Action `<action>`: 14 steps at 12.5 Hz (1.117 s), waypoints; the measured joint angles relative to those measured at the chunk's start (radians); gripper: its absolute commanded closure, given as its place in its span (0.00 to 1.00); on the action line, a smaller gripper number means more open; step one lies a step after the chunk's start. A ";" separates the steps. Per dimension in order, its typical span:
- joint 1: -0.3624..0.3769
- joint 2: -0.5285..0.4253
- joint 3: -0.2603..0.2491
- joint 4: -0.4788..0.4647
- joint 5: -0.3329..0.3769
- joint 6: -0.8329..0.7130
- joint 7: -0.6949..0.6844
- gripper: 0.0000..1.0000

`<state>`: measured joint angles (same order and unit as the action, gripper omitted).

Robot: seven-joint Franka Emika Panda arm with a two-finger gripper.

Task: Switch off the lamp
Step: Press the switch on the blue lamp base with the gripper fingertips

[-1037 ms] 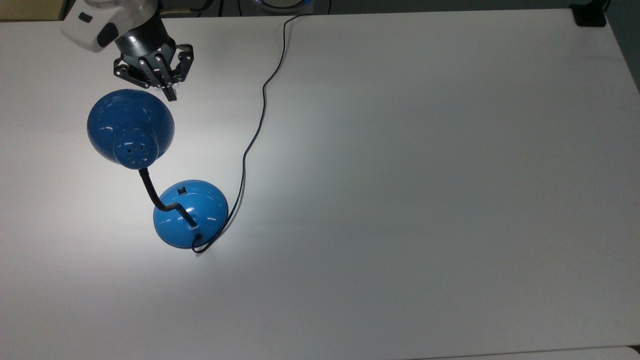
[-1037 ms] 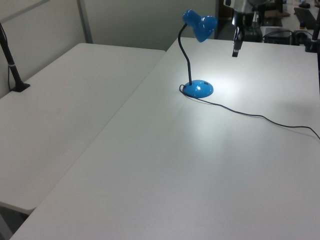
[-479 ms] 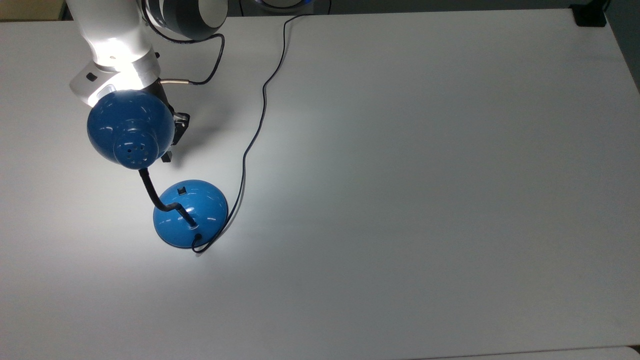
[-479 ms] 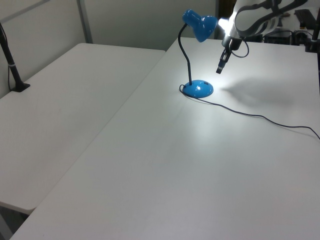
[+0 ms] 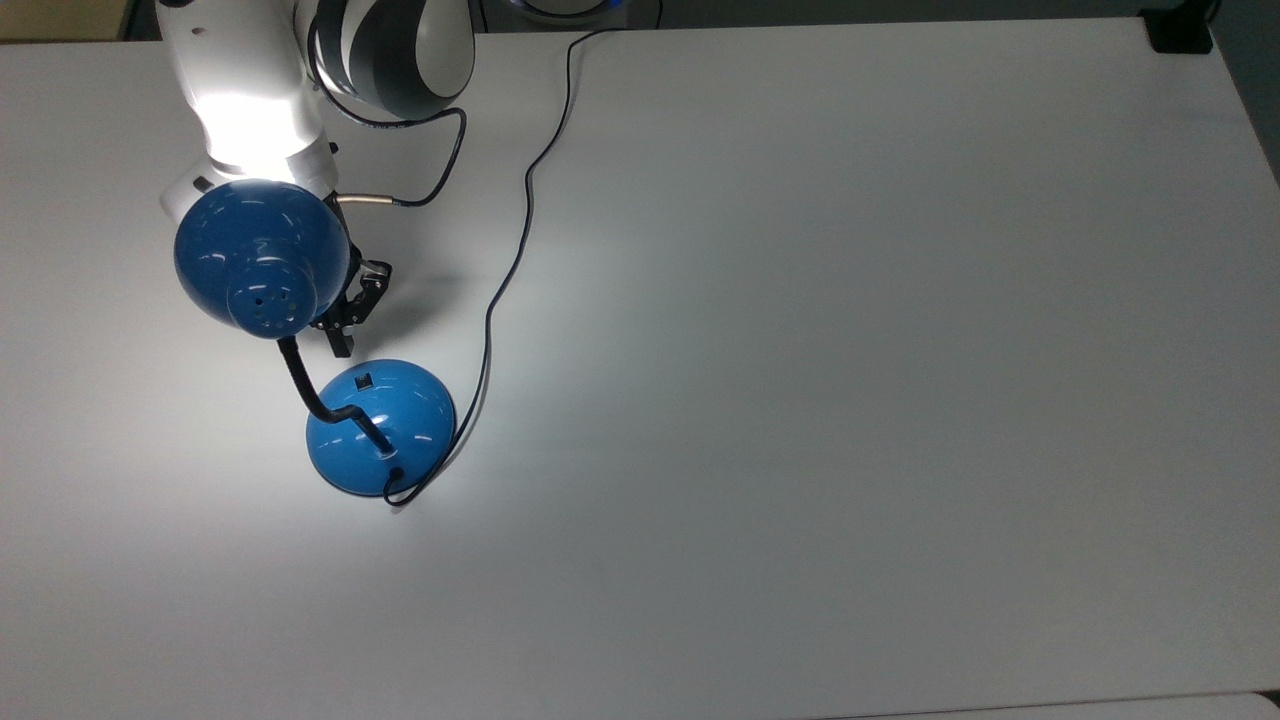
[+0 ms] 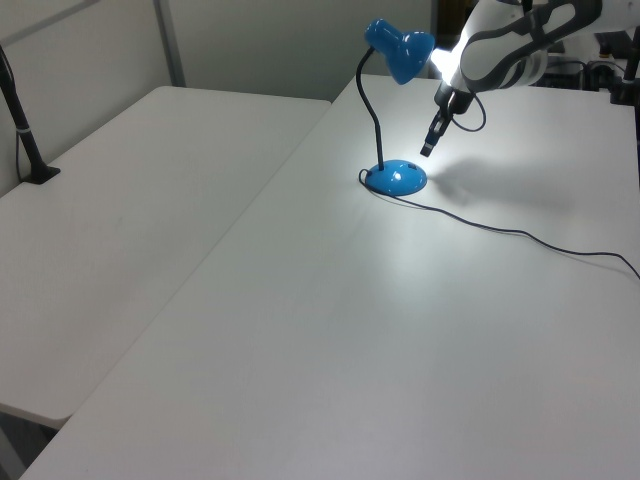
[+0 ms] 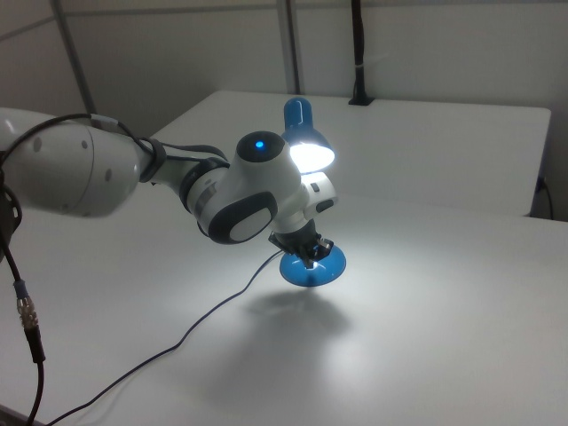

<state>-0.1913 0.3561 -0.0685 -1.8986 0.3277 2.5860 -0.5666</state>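
1. Since a second ago the gripper point(image 5: 343, 345) has come down from beside the far edge of the lamp shade to a spot under the shade, and its tip now hangs just above the rim of the lamp's base; the lamp itself has not shifted.
2. The lamp point(image 5: 380, 425) stands on the white bench point(image 5: 850, 400), toward the top view's left, and it is lit: a bright pool of light falls on the bench around the base and on the white arm point(image 5: 255, 110) under the shade.
3. In the top view the blue shade point(image 5: 262, 255) covers most of the gripper, and only the black tip shows past its lower right edge.
4. The small black switch point(image 5: 364, 381) sits on the upper slope of the base in the top view, just below the gripper tip and apart from it.
5. In the left view the gripper point(image 6: 428, 147) points down at a slant, above and to the right of the base point(image 6: 396, 178), not touching it.
6. The fingers look drawn together into one narrow tip, holding nothing.
7. The black cord point(image 5: 520, 230) runs from the foot of the base, curves past its right side in the top view and leads off the bench's far edge.
8. In the right view the arm point(image 7: 248, 200) stands in front of the lamp, with the glowing shade point(image 7: 306, 146) above the gripper point(image 7: 311, 253).
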 measured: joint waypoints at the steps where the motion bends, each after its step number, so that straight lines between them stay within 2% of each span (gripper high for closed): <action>1: 0.000 0.009 0.003 0.000 0.000 0.016 0.000 1.00; 14: 0.014 0.058 0.013 0.030 0.002 0.036 0.000 1.00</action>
<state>-0.1772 0.4141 -0.0555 -1.8689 0.3296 2.6223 -0.5665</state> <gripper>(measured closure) 0.991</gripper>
